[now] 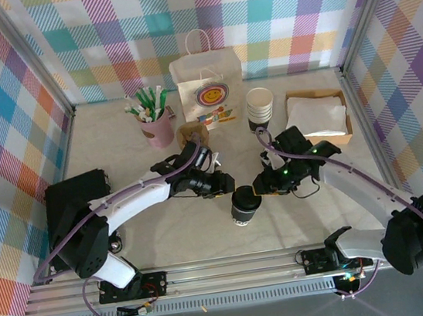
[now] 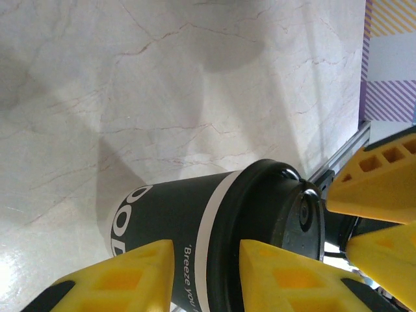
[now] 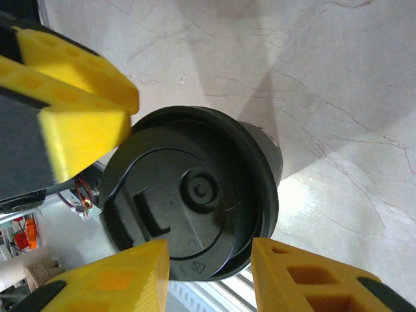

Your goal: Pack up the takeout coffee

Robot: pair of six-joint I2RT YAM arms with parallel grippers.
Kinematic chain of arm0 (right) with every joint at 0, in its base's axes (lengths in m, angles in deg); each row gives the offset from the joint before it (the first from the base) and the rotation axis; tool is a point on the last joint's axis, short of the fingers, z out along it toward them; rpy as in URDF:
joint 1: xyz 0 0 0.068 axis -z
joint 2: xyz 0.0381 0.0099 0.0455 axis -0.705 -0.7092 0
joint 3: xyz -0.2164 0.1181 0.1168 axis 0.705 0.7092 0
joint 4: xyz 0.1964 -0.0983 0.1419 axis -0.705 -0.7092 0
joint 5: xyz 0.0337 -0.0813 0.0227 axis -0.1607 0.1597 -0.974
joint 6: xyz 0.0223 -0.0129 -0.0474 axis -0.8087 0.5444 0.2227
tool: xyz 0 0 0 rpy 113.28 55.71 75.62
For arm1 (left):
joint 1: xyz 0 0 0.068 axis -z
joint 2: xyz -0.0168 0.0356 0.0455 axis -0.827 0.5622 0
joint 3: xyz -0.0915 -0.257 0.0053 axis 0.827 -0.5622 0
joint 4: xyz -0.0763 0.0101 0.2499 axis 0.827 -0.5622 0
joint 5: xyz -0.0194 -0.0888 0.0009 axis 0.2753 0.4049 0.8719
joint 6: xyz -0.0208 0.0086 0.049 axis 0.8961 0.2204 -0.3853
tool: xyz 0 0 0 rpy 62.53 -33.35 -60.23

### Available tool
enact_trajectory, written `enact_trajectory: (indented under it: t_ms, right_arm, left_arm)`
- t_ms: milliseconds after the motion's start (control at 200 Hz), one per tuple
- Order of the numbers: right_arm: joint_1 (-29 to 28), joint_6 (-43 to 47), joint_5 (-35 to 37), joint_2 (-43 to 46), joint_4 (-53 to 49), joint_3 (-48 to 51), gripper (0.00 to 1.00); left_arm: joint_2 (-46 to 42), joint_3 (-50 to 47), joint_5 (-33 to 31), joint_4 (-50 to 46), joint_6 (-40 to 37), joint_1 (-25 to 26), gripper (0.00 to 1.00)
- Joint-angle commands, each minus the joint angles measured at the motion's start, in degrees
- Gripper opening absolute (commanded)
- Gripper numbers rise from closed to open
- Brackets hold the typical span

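- Checked walls point(image 1: 8, 91) in many colours enclose a pale, marble-patterned tabletop point(image 1: 116, 147) on three sides.
- Coffee cup point(image 1: 242, 207): stands upright with its black lid point(image 3: 195, 192) fitted, near the middle of the tabletop's near edge.
- Left gripper point(image 1: 221, 185): sits just left of the cup, at lid height. In the left wrist view its yellow fingers point(image 2: 123, 276) are parted, and the cup's dark side point(image 2: 175, 221) shows through the gap. Nothing is held. Contact with the cup cannot be confirmed.
- Right gripper point(image 1: 261, 188): sits just right of the cup. In the right wrist view its fingers point(image 3: 312, 279) are apart, with the lid beyond the gap, wider than the opening. Nothing is held.
- The two grippers face each other across the lid, close together.
- Far edge, middle: white paper bag point(image 1: 207, 80) with handles and a smiley print.
- Left of the bag: pink cup point(image 1: 158, 127) of green-and-white straws.
- Right of the bag: stack of lidless cups point(image 1: 260, 109).
- Far right corner: cardboard tray point(image 1: 317, 117) of white napkins.
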Motion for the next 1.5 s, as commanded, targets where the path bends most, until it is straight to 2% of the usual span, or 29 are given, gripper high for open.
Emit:
enact_trajectory:
  t_ms: [0, 155, 415, 650, 850, 1495]
  right_arm:
    - [-0.4, -1.0, -2.1, 1.3, -0.5, 1.0, 0.38]
    - [-0.5, -1.8, -2.7, 1.0, 0.5, 1.8, 0.38]
    - [-0.5, -0.7, -3.3, 1.6, 0.2, 2.6, 0.37]
    - [-0.6, -0.9, -4.3, 5.8, 1.4, 6.0, 0.33]
    - [-1.1, -1.4, -8.3, 9.0, 3.9, 9.6, 0.28]
    - [-2.0, -3.0, -5.1, 4.1, 7.7, 10.6, 0.28]
  left_arm:
    - [-1.6, -0.7, -1.0, -1.0, -1.3, 0.3, 0.32]
    - [-2.7, -2.3, -1.2, -0.1, -0.5, 0.4, 0.32]
    - [-5.6, -3.7, -5.1, -1.2, -0.7, 0.3, 0.33]
    - [-8.2, -3.7, -6.5, -2.5, -1.5, 0.2, 0.33]
    - [-8.9, -5.2, -6.3, -2.6, -1.2, 0.2, 0.33]
    - [-8.4, -7.2, -3.4, -4.5, -1.4, 0.2, 0.33]
